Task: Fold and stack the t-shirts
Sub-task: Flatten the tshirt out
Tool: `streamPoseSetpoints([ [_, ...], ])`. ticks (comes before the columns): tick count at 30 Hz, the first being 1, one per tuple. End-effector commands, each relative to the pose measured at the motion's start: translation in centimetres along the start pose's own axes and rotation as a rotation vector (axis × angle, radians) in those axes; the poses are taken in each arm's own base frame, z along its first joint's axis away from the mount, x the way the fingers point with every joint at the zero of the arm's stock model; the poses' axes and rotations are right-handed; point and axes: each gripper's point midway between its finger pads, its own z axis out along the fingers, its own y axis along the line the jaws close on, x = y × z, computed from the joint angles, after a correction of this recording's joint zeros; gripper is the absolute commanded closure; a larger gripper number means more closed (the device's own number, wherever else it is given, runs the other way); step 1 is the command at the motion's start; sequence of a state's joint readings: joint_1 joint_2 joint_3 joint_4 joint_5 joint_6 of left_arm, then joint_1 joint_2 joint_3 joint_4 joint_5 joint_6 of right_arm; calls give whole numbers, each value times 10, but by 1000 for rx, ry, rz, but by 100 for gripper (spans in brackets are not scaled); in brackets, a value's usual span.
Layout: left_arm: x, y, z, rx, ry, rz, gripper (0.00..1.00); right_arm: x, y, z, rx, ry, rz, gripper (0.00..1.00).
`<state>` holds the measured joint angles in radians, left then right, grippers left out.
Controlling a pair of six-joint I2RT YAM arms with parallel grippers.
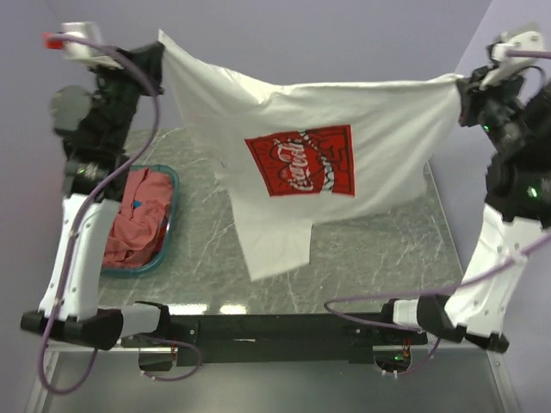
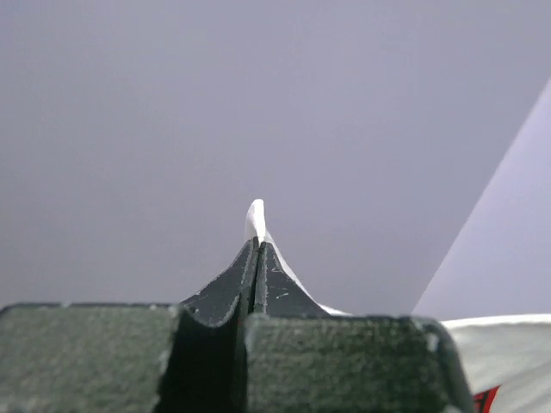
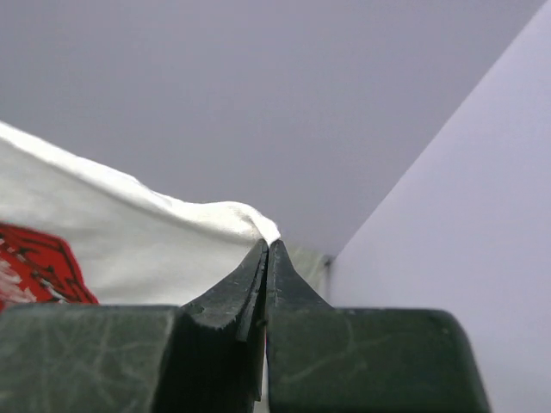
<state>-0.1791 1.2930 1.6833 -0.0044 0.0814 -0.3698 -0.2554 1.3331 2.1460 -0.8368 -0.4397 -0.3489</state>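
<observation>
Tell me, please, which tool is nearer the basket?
Left. The left tool is raised on the basket side of the table; the right tool, on the opposite side. Both grip the shirt.

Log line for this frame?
left gripper: shut on white t-shirt | right gripper: shut on it | spread aloft | salmon t-shirt: in basket

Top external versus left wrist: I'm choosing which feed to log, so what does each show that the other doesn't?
Only top external: the right pincer holding the white t-shirt by its other corner, the full red print, and the salmon-red t-shirt in the teal basket. Only left wrist: the left pincer up close, tips pressed together on a nub of white cloth. Both: the white t-shirt itself.
</observation>
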Motion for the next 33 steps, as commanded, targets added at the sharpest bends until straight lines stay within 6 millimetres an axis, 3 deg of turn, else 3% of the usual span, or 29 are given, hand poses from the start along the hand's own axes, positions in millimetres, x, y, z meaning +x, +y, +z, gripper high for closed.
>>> streamPoseSetpoints([
  [1,-120,-45,-44,81,-269,-27,100,-81,0,-79,125,-211,-80,100],
  [2,-135,-51,-53,89,-298,-31,100,-103,3,-104,155,-285,-93,100],
  [5,-190,-72,-92,126,-420,-35,100,-142,5,-152,241,-434,-126,100],
  [6,-212,-81,-110,145,-470,-33,100,-152,3,-163,273,-472,-132,100],
  [9,-245,-95,-142,174,-549,-35,100,-168,7,-191,308,-542,-130,100],
  [13,-266,-106,-168,201,-605,-39,100,-177,7,-211,351,-593,-122,100],
  [17,-265,-104,-170,190,-606,-38,100,-177,3,-212,372,-591,-122,100],
  [21,-246,-94,-151,165,-562,-27,100,-166,-4,-191,363,-541,-111,100],
  [23,-236,-89,-141,153,-545,-24,100,-148,-7,-168,344,-484,-96,100],
  [24,-220,-81,-129,133,-512,-22,100,-144,-9,-161,341,-476,-95,100],
  [26,-204,-71,-116,104,-485,-14,100,-117,-15,-132,328,-401,-75,100],
  [27,-182,-61,-103,82,-439,-6,100,-110,-17,-122,323,-387,-72,100],
  [29,-158,-51,-86,66,-398,-1,100,-72,-18,-88,287,-296,-47,100],
  [30,-128,-39,-72,43,-340,-1,100,-64,-18,-77,270,-291,-45,100],
  [31,-111,-32,-64,31,-308,-4,100,-29,-17,-53,244,-215,-16,100],
  [32,-75,-18,-50,6,-237,-16,100,-13,-16,-40,228,-186,-1,100],
  [33,-59,-12,-43,0,-220,-17,100,-1,-15,-29,217,-171,10,100],
])
